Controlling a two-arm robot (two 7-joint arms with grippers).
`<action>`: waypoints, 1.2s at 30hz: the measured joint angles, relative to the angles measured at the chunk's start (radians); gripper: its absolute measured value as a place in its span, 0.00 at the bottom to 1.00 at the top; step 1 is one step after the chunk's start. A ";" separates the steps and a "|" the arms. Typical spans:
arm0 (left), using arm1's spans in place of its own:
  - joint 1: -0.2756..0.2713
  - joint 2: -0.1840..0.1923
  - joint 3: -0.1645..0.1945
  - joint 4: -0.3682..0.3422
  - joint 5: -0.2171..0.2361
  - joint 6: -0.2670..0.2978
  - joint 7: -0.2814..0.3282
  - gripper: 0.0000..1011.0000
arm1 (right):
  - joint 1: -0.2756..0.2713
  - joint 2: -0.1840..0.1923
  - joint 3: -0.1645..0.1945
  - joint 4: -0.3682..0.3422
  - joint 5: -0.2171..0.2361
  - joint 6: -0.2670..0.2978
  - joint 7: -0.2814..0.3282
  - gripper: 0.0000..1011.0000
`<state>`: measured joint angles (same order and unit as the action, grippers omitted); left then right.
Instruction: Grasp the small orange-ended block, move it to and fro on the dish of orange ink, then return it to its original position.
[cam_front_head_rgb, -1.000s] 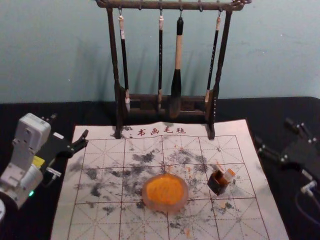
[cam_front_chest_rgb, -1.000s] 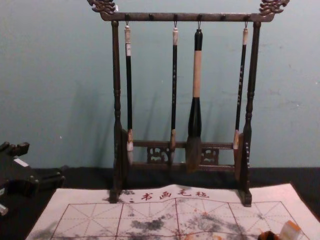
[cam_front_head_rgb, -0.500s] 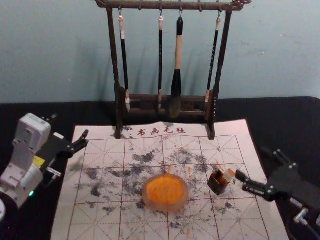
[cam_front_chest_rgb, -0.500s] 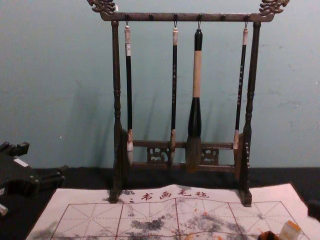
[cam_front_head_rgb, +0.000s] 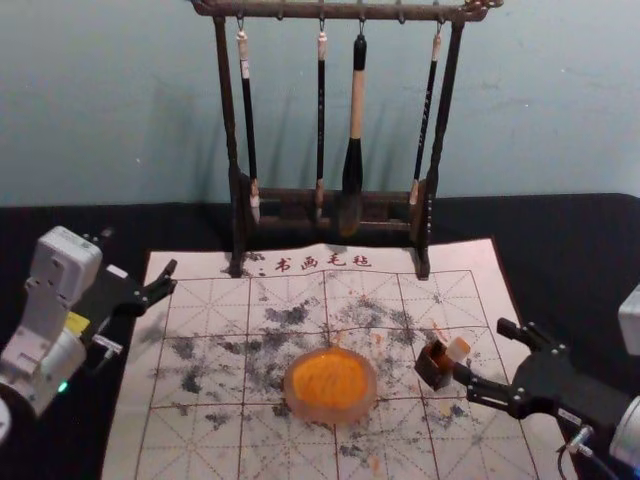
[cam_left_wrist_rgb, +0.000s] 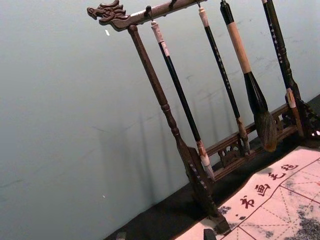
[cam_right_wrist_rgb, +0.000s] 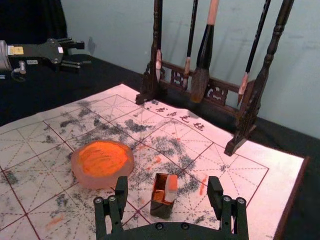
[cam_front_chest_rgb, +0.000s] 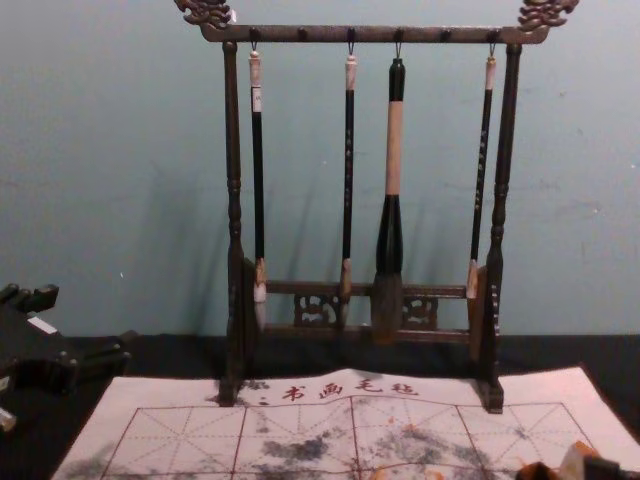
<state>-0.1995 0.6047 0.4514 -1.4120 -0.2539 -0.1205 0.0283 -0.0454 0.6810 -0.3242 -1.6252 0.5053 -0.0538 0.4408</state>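
In the head view, your right gripper (cam_front_head_rgb: 480, 347), jaws spread, is near the block (cam_front_head_rgb: 459, 349) in its dark box (cam_front_head_rgb: 434, 370); your left gripper (cam_front_head_rgb: 140, 254) is parked open by the mat (cam_front_head_rgb: 210, 440). In the right wrist view, you see the block between parted jaws.

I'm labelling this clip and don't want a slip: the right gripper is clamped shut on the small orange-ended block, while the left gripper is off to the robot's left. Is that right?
Not quite: the right gripper is open, its fingers spread wide with the small orange-ended block ungripped, as the right wrist view shows. The left gripper is indeed off to the robot's left.
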 joint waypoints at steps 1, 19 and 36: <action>0.000 0.000 0.000 0.000 0.000 0.000 0.000 0.99 | 0.007 -0.006 -0.002 0.009 -0.003 0.006 0.004 0.99; 0.000 0.000 0.000 0.000 0.000 0.000 0.000 0.99 | 0.065 -0.070 -0.009 0.086 -0.040 0.064 0.046 0.99; 0.000 0.000 0.000 0.000 0.000 0.000 0.000 0.99 | 0.093 -0.102 -0.015 0.128 -0.058 0.081 0.059 0.99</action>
<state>-0.1995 0.6047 0.4514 -1.4120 -0.2539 -0.1205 0.0283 0.0472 0.5789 -0.3392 -1.4970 0.4470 0.0274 0.4994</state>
